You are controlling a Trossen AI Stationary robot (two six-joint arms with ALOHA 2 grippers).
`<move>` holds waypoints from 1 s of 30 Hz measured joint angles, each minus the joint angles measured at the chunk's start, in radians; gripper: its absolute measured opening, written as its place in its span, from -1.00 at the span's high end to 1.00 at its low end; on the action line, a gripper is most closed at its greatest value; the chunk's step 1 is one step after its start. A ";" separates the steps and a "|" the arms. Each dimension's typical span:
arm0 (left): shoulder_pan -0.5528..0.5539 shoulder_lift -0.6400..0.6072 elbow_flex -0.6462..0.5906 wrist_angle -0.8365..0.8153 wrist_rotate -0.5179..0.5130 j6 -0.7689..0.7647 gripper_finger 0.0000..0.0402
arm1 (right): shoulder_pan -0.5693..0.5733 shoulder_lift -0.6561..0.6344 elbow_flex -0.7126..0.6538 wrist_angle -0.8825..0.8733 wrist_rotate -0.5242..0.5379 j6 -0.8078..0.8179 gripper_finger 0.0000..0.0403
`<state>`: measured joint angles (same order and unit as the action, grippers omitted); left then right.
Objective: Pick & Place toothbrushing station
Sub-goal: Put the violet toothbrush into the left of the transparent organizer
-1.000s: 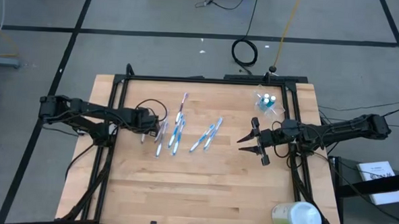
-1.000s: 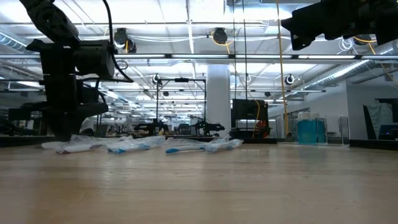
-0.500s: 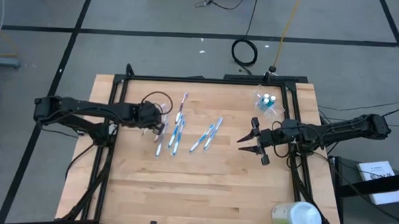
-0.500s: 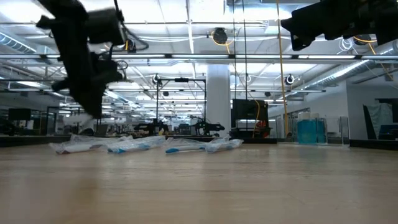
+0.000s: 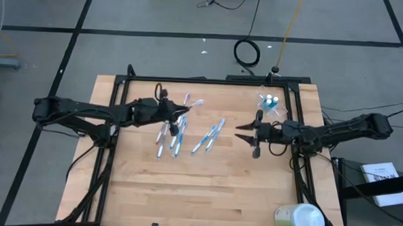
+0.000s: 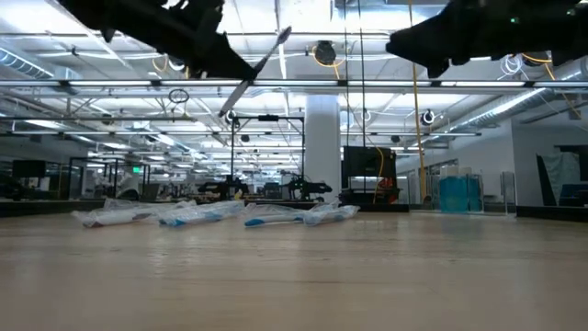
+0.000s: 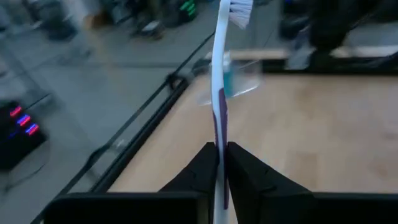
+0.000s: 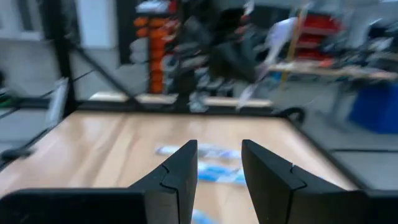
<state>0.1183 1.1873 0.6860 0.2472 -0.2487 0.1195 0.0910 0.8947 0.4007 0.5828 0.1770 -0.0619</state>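
Left end effector [image 5: 176,114] clamped on one toothbrush [image 5: 190,106]; about six more [image 5: 180,134] on table [image 5: 184,194]; right end effector [image 5: 245,133] apart, mid-table

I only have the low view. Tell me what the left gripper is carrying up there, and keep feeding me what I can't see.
Observer: The left gripper is shut on a toothbrush, white with a purple handle, bristles pointing away from the wrist.
Operator: Give me the cup's position.
Observer: The clear cup sits at the table's far right corner and holds white-capped teal tubes.
Operator: Report the right arm.
Observer: The right gripper is open and empty, between the cup and the loose toothbrushes on the table.
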 joint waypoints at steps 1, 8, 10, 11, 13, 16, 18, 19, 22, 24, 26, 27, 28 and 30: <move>0.008 0.015 -0.002 0.048 0.043 0.013 0.83 | -0.001 0.027 0.000 0.048 0.021 -0.012 0.42; 0.048 0.188 0.000 0.372 0.324 0.017 0.95 | -0.072 0.216 0.002 0.372 0.117 0.011 0.39; 0.051 0.237 0.000 0.447 0.347 0.000 0.95 | -0.102 0.259 0.014 0.390 0.109 0.049 0.35; 0.052 0.260 0.001 0.479 0.352 -0.010 0.94 | -0.115 0.279 0.023 0.390 0.109 0.063 0.32; 0.052 0.300 0.000 0.525 0.354 -0.026 0.89 | -0.138 0.322 0.044 0.394 0.104 0.078 0.26; 0.052 0.351 0.009 0.579 0.367 -0.051 0.84 | -0.165 0.379 0.081 0.392 0.036 0.080 0.17; 0.052 0.378 0.025 0.590 0.392 -0.062 0.84 | -0.179 0.414 0.120 0.395 -0.018 0.080 0.13; 0.051 0.390 0.032 0.589 0.399 -0.062 0.86 | -0.184 0.427 0.137 0.396 -0.029 0.079 0.12; 0.051 0.420 0.055 0.588 0.420 -0.063 0.93 | -0.197 0.476 0.190 0.395 -0.050 0.075 0.11; 0.052 0.435 0.065 0.588 0.434 -0.074 0.95 | -0.203 0.496 0.213 0.393 -0.050 0.074 0.11; 0.052 0.445 0.071 0.590 0.433 -0.085 0.93 | -0.203 0.509 0.226 0.392 -0.052 0.073 0.13; 0.052 0.448 0.072 0.591 0.434 -0.085 0.91 | -0.203 0.513 0.228 0.393 -0.052 0.073 0.15; 0.052 0.449 0.072 0.584 0.435 -0.085 0.88 | -0.203 0.514 0.228 0.392 -0.051 0.067 0.16; 0.052 0.450 0.072 0.569 0.433 -0.085 0.84 | -0.202 0.515 0.228 0.394 -0.052 0.061 0.19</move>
<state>0.1699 1.6371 0.7578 0.8166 0.1845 0.0349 -0.1112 1.4094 0.6290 0.9772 0.1245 -0.0005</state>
